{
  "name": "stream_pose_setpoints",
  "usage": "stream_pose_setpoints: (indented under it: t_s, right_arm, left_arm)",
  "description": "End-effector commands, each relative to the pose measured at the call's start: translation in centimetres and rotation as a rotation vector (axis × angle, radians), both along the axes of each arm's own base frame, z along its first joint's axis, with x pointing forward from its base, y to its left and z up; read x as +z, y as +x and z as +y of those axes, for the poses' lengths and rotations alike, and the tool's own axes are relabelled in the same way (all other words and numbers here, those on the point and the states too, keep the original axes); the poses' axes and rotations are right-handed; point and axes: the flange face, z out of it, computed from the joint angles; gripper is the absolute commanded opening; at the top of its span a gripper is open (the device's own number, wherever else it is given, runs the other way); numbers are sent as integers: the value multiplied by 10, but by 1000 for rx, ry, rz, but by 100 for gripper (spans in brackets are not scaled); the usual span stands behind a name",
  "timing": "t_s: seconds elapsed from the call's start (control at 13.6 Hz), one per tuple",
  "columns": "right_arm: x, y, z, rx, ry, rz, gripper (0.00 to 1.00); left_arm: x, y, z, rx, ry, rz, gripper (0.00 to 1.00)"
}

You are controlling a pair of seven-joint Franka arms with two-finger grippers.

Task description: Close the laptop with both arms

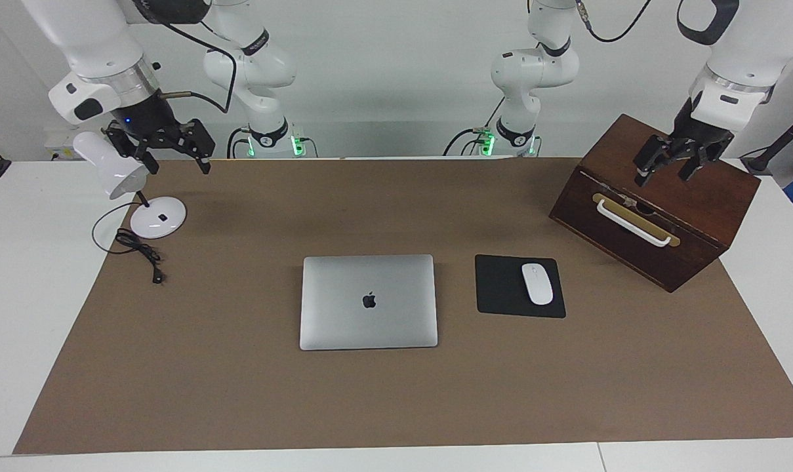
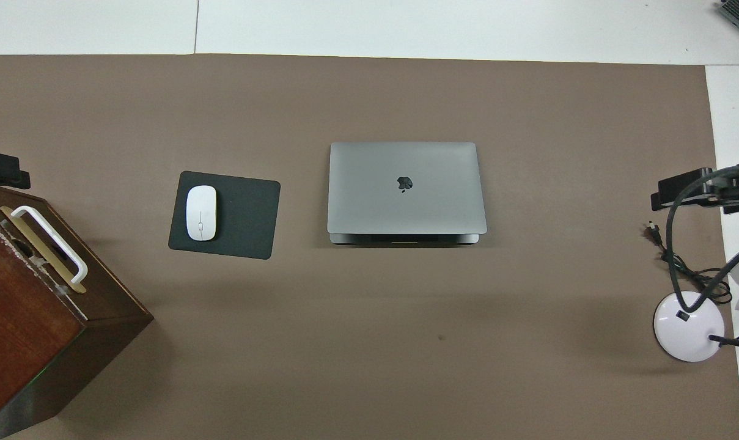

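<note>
The silver-grey laptop lies flat in the middle of the brown mat with its lid down and the apple logo up. In the overhead view the laptop shows a thin dark strip of its base under the lid's edge nearest the robots. My left gripper hangs open and empty over the wooden box; only its black tip shows from overhead. My right gripper hangs open and empty over the desk lamp's end of the mat and also shows from overhead. Neither gripper touches the laptop.
A white mouse lies on a black mouse pad beside the laptop, toward the left arm's end. A dark wooden box with a white handle stands beside that. A white desk lamp with its cord stands at the right arm's end.
</note>
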Motion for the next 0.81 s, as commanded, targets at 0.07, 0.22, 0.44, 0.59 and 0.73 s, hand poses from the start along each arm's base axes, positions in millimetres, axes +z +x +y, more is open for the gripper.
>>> stream_pose_setpoints:
  t_s: [0.07,0.22,0.44,0.59,0.73]
  right_arm:
    - [1,-4,-2,6,-14,-33,100]
    - [1,-4,-2,8,-20,-36,100]
    - [1,-4,-2,6,-21,-37,100]
    - [1,-4,-3,5,-21,-37,100]
    - [1,-4,-3,5,-21,-37,100]
  left_arm:
    - [-2,-7,-16,-26,19,43,100]
    - [-4,-15,-35,-60,27,85,100]
    - [-2,-15,-56,-92,23,78,100]
    - [-2,-14,-71,-120,33,68,100]
    - [0,-14,-65,-109,34,59,100]
